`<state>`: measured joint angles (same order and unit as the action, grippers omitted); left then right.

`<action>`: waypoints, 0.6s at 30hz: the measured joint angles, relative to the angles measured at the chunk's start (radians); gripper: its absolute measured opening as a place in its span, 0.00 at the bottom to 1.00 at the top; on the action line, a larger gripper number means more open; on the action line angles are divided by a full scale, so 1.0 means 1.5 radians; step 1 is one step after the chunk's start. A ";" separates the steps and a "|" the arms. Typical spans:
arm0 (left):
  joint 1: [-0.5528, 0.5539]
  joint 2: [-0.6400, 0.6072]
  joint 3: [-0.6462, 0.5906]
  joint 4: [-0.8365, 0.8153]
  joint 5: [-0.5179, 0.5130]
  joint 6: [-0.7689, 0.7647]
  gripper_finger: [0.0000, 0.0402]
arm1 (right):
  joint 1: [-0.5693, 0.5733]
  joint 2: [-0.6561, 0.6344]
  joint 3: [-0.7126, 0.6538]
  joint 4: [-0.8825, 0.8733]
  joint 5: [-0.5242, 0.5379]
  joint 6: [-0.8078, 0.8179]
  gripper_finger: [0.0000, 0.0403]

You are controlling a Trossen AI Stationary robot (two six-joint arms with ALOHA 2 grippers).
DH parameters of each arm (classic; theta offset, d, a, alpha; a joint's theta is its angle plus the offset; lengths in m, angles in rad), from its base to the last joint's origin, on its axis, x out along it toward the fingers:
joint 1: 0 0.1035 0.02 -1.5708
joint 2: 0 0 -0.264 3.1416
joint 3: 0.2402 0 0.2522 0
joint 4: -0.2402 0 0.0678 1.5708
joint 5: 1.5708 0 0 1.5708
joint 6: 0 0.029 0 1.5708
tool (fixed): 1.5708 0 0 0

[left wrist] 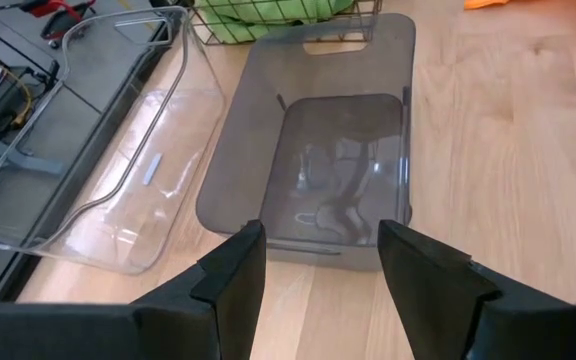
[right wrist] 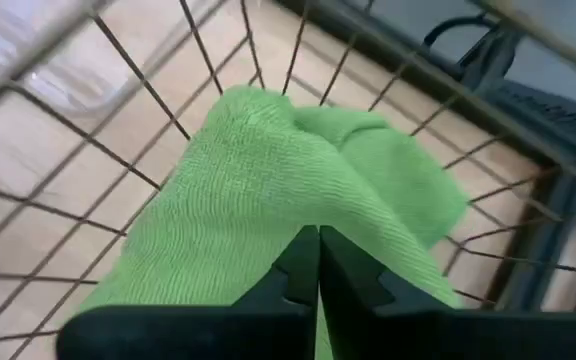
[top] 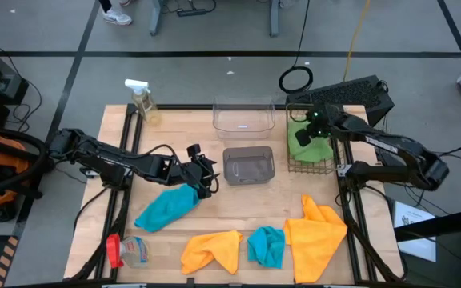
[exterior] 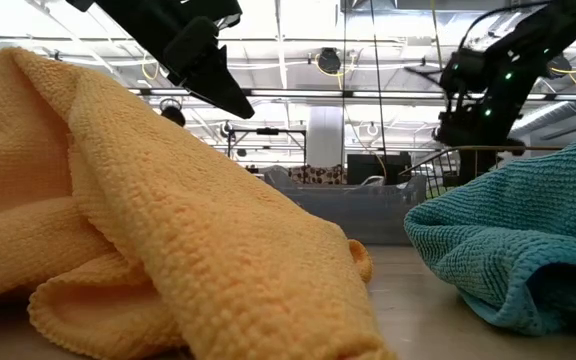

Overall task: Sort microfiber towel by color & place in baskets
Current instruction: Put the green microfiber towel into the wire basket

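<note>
Nearest the low camera lies an orange towel (exterior: pixel 168 250), folded on the table's near edge, with a blue towel (exterior: pixel 523 240) just to its right. From above, the near row holds this orange towel (top: pixel 213 250), the blue towel (top: pixel 267 246) and a second, larger orange towel (top: pixel 317 232) at the right.

Left gripper (top: pixel 205 178): positioned just left of the grey tub (top: pixel 249 165), above the table centre. Its fingers (left wrist: pixel 238 275) stand apart with nothing between them and point at the grey tub's (left wrist: pixel 313 150) near wall. A second blue towel (top: pixel 166 208) lies on the table directly below and to the near left of this gripper; whether it touches the gripper cannot be told.

Right gripper (top: pixel 309 132): positioned over the wire basket (top: pixel 310 152) at the right of the table. Its fingers (right wrist: pixel 318 275) are pressed together, their tips against a green towel (right wrist: pixel 268 190) lying inside the wire basket (right wrist: pixel 148 110). Whether any cloth is pinched between them cannot be told.

Clear tub (top: pixel 243 116): stands at the far centre, just beyond the grey tub. Both tubs hold no towel.

Spray bottle (top: pixel 142 100): stands at the far left corner.

Plastic bottle (top: pixel 126 250) with a red cap: lies at the near left corner.
</note>
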<state>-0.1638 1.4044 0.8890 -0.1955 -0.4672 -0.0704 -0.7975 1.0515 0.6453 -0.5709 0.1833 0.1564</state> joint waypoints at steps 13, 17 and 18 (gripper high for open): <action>0.000 0.000 0.000 0.003 0.000 0.000 0.50 | -0.019 0.047 0.000 -0.012 0.066 -0.032 0.00; 0.000 0.000 0.000 0.003 0.000 -0.001 0.50 | -0.019 0.116 0.000 0.044 0.071 -0.034 0.00; 0.000 0.000 0.000 0.003 0.000 -0.001 0.50 | -0.019 0.131 0.000 0.053 0.071 -0.034 0.00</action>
<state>-0.1635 1.4044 0.8886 -0.1915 -0.4673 -0.0723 -0.8261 1.2485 0.6453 -0.4919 0.2905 0.1051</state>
